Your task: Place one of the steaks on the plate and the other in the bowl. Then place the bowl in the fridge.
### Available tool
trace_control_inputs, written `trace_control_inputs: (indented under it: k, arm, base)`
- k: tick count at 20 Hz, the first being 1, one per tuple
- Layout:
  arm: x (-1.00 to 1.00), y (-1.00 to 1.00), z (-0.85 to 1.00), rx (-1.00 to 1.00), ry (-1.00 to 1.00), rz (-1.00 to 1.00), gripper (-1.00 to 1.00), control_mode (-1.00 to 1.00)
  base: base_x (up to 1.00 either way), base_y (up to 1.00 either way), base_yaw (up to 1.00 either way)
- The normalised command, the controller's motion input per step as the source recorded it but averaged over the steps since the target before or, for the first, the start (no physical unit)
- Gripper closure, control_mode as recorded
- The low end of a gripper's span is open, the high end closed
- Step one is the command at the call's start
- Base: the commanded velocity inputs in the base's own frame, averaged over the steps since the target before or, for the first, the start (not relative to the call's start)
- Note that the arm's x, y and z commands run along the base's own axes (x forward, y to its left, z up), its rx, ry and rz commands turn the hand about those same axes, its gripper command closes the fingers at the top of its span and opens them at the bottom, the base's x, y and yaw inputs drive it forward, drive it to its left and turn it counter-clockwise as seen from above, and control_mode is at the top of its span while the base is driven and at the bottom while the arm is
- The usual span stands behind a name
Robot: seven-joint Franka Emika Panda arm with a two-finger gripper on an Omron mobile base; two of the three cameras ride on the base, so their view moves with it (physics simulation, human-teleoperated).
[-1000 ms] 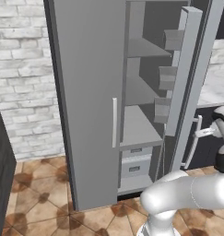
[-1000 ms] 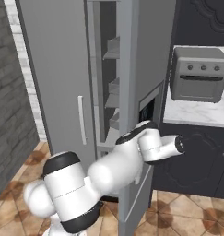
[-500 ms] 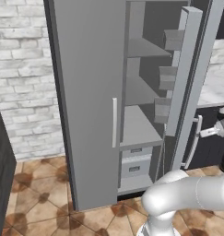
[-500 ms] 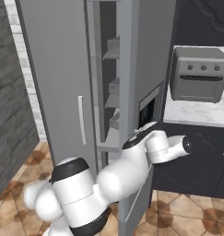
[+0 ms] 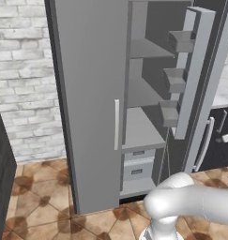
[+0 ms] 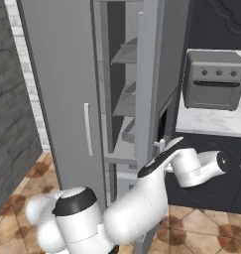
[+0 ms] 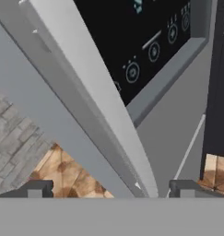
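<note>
Arm swung right since earlier frame; hand (image 7: 106,191) now released, fingers wide astride fridge (image 5: 92,93) door edge, lower centre. Back off straight, avoid snagging door.

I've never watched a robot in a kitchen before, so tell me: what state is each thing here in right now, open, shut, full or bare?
fridge: left door shut, right door swung open.
fridge shelves: bare as far as visible.
fridge drawers: pushed in.
door bins: look bare.
countertop oven: door shut.
end effector: open, holding nothing, fingers either side of the door's handle.
</note>
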Motion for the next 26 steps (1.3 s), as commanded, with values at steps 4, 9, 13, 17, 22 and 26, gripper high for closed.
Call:
trace_control_inputs:
  k: [4,9,13,17,22,26]
  arm:
    - [-0.7,0.15,0.04,-0.15,0.0,-0.16,-1.0,-1.0]
    - [-0.8,0.64,0.17,-0.24,0.0,-0.34,-1.0,-1.0]
    - [-0.38,0.38,0.03,-0.37,0.06,-0.42,-1.0,-1.0]
    - [0.0,0.47,0.06,-0.5,0.21,-0.4,-1.0,-1.0]
    - [0.01,0.7,0.59,-0.48,0.25,-0.27,-1.0,-1.0]
    - [0.22,0.92,0.07,-0.38,0.31,-0.14,-1.0,-1.0]
  base:
    - [0.0,0.0,0.0]
    - [0.0,0.0,0.0]
    - [0.0,0.0,0.0]
    - [0.0,0.0,0.0]
    - [0.0,0.0,0.0]
    - [0.0,0.0,0.0]
